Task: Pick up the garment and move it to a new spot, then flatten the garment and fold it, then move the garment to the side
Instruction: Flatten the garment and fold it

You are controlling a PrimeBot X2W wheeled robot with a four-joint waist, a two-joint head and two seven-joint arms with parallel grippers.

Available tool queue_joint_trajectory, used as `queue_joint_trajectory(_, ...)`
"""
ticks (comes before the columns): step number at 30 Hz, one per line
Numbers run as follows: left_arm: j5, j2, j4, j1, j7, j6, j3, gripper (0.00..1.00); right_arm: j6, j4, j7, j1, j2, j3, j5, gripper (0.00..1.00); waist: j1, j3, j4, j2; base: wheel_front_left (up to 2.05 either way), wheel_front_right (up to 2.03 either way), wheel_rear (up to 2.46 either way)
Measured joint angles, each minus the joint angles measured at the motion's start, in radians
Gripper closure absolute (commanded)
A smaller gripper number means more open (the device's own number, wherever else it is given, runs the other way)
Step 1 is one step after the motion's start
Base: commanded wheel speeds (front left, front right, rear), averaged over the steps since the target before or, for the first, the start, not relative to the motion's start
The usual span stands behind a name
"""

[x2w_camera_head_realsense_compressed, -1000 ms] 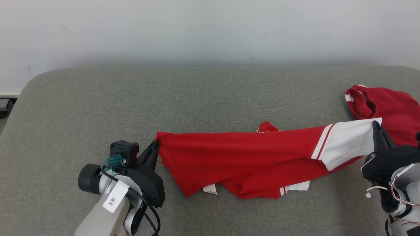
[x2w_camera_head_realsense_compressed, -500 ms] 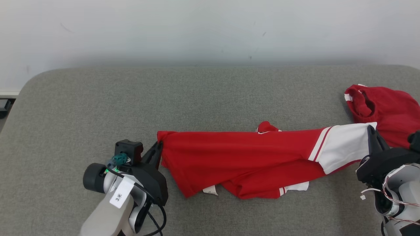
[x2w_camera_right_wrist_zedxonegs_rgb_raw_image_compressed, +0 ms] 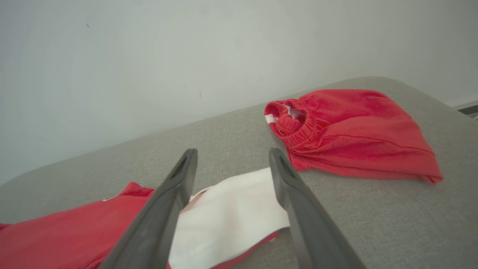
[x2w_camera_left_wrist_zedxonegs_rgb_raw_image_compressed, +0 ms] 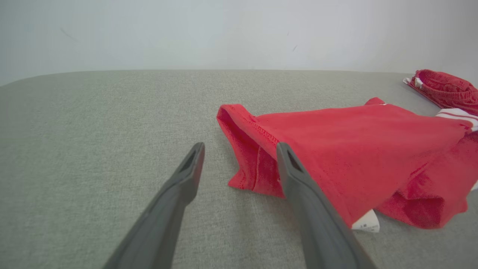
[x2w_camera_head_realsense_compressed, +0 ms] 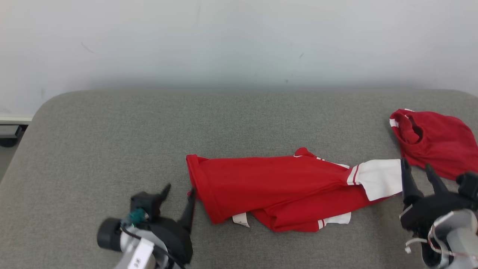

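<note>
Looks like the flatten step: red shirt (x2w_camera_head_realsense_compressed: 283, 190) lying lengthwise mid-surface (x2w_camera_head_realsense_compressed: 112, 130), underlayers bunched, with left pincer (x2w_camera_head_realsense_compressed: 180, 189) just beside the hem end and right pincer (x2w_camera_head_realsense_compressed: 415, 164) just beside the white-sleeved end, both spread and pinching nothing. Calls next for fresh grips on the corners and a pull outward to smooth the cloth before folding. Counting up: two garments (the shirt plus red shorts (x2w_camera_head_realsense_compressed: 437, 142) at the far right) and two pincers.

The long red garment with a white panel (x2w_camera_head_realsense_compressed: 283, 186) is soft, matt knit cloth with a fine pebbled grain. Its small white tag (x2w_camera_head_realsense_compressed: 241, 220) looks smooth. The grey padded table top (x2w_camera_head_realsense_compressed: 112, 142) is coarse woven fabric, dull and slightly fuzzy. The bunched red cloth piece (x2w_camera_right_wrist_zedxonegs_rgb_raw_image_compressed: 354, 130) has a ribbed, gathered band. The left gripper (x2w_camera_left_wrist_zedxonegs_rgb_raw_image_compressed: 241, 146) has smooth fingers (x2w_camera_left_wrist_zedxonegs_rgb_raw_image_compressed: 179, 186) of matt dark plastic.
</note>
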Motion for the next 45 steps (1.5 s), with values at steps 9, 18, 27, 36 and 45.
queue_joint_trajectory(9,0.011,-0.021,-0.072,0.142,-0.016,-0.002,-0.071,0.0,0.018,-0.048,-0.043,0.127,-0.001,0.017,-0.027,0.0,0.0,-0.025,0.003,0.0,0.0,0.0,0.0)
queue_joint_trajectory(18,0.041,-0.02,-0.06,0.135,-0.016,0.0,-0.098,0.0,0.018,-0.087,-0.05,0.131,0.018,0.046,-0.046,0.0,0.0,-0.016,-0.034,0.0,0.0,0.0,0.0)
queue_joint_trajectory(27,0.086,-0.022,0.007,0.058,0.004,0.068,-0.096,0.0,0.015,-0.104,-0.055,0.134,0.019,0.05,-0.054,0.0,0.0,0.004,-0.081,0.0,0.0,0.0,0.0)
queue_joint_trajectory(36,0.135,-0.026,0.068,0.024,0.037,0.09,-0.119,0.0,-0.003,-0.126,-0.059,0.168,0.013,0.039,-0.058,0.0,0.0002,0.021,-0.102,0.0,0.0,0.0,0.0)
queue_joint_trajectory(45,0.138,-0.028,0.077,0.015,0.039,0.106,-0.109,0.13,-0.017,-0.133,-0.067,0.193,0.011,0.022,-0.058,0.0,0.0002,0.017,-0.068,0.0,0.0,0.0,0.0)
